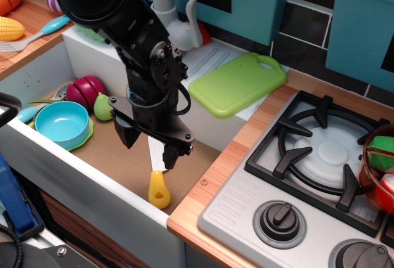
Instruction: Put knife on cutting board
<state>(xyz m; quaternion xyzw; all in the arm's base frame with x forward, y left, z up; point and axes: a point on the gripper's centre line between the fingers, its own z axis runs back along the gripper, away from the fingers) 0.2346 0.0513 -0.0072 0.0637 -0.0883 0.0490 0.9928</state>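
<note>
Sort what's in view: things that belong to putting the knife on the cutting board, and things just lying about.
For the job: knife, cutting board, gripper.

Lying about: blue bowl, green plate, faucet, stove burner, toy corn.

The knife (pixel 158 185) looks like smooth plastic, its yellow handle faintly glossy and its white blade duller. The cutting board (pixel 237 84) is lime-green plastic with a soft satin sheen. The sink floor (pixel 98 157) looks like matt brown cardboard or fibreboard, its walls smooth white. The counter surface (pixel 246 142) has a light wood-grain finish. The gripper (pixel 149 145) is matt black, with dark fingers (pixel 170 155). The blue bowl (pixel 61 124) is shiny plastic. The stove grate (pixel 320 151) is matt black plastic on a grey panel.
</note>
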